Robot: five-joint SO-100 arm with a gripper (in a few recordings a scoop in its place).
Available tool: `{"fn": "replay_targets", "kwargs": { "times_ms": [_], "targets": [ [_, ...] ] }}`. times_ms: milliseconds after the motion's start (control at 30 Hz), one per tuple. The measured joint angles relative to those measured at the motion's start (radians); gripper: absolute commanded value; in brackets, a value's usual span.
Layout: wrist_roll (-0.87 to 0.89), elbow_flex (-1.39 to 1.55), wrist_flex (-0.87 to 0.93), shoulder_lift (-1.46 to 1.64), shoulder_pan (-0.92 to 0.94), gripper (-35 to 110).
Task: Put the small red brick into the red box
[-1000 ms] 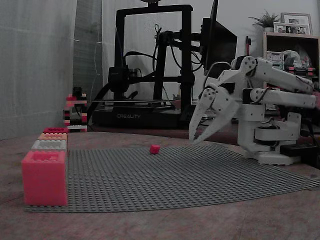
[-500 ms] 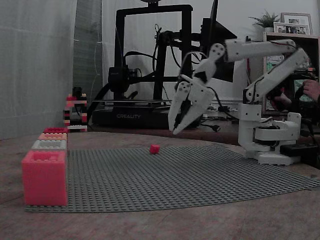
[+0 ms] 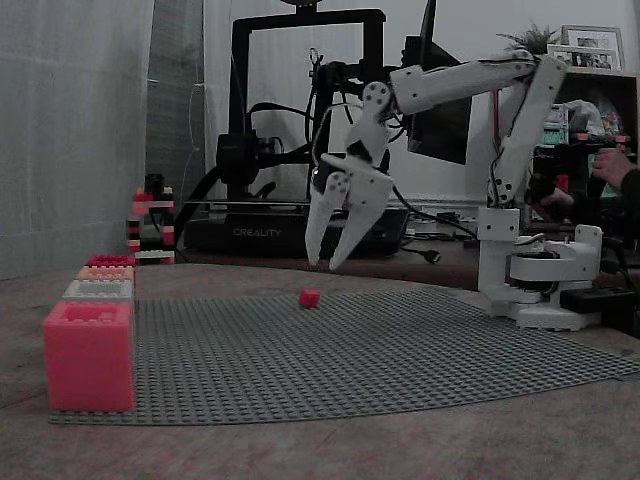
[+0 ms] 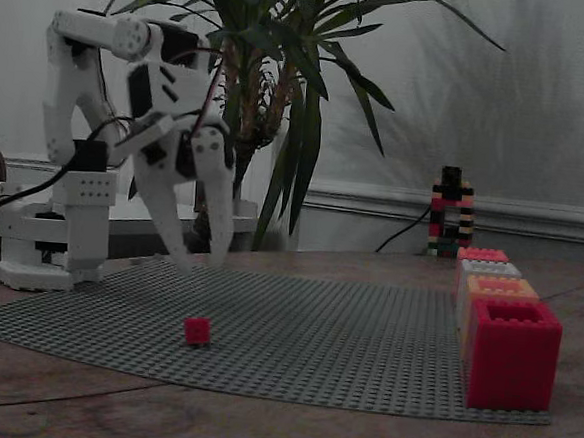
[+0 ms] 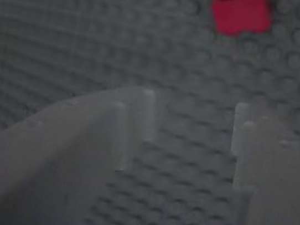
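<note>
The bench (image 3: 330, 450) carries a grey studded baseplate (image 3: 400, 350) that covers most of the working area in both fixed views.

The white arm (image 3: 470, 75) stands on its base at the baseplate's edge and reaches out over the plate, with the wrist angled downward.

The red box (image 3: 88, 355) sits at one corner of the baseplate, at the near end of a row of similar boxes. Its open top faces up. In a fixed view (image 4: 511, 353) it appears at the right, with a grey, an orange and another red box lined up behind it.

The claw (image 3: 322, 264) hangs in the air above the baseplate, fingers pointing down and spread apart, with nothing between them. In a fixed view (image 4: 201, 261) its tips are clear of the plate surface. In the wrist view the two pale fingers (image 5: 79, 136) frame bare studs.

The small red brick (image 3: 309, 297) rests on the baseplate, below the claw and just beside its line of descent, well apart from the red box. In the wrist view the brick (image 5: 241, 12) lies beyond the fingertips, near the top edge.
</note>
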Motion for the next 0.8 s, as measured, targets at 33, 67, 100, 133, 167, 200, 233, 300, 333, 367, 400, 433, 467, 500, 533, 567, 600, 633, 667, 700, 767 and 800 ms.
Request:
{"fn": "replay_targets", "kwargs": {
  "times_ms": [33,67,100,133,167,200,233,300,333,367,400,433,467,500,533,567,600,633,667,700,767,800],
  "targets": [
    [-0.014,-0.008,0.0,-0.02,0.008,18],
    [-0.025,-0.012,-0.002,-0.04,0.011,18],
    [-0.035,-0.014,-0.002,-0.049,0.014,18],
    [-0.044,-0.015,-0.002,-0.061,0.014,19],
    [-0.055,-0.017,-0.009,-0.078,0.014,19],
    [-0.063,-0.017,-0.021,-0.087,0.014,20],
    [-0.066,-0.018,-0.037,-0.098,0.015,21],
    [-0.077,-0.017,-0.057,-0.112,0.015,23],
    [-0.083,-0.018,-0.066,-0.12,0.015,23],
    [-0.091,-0.018,-0.077,-0.129,0.015,23],
    [-0.098,-0.018,-0.091,-0.138,0.015,23],
    [-0.103,-0.018,-0.098,-0.144,0.015,23],
    [-0.11,-0.021,-0.104,-0.153,0.015,23],
    [-0.117,-0.028,-0.114,-0.161,0.015,23],
    [-0.12,-0.035,-0.12,-0.173,0.02,23],
    [-0.123,-0.046,-0.123,-0.187,0.025,23],
    [-0.123,-0.057,-0.126,-0.198,0.029,23],
    [-0.123,-0.069,-0.126,-0.207,0.037,23],
    [-0.127,-0.08,-0.126,-0.216,0.043,23],
    [-0.133,-0.091,-0.127,-0.229,0.046,23],
    [-0.138,-0.101,-0.127,-0.238,0.055,22],
    [-0.141,-0.106,-0.127,-0.245,0.06,22]
  ]
}}
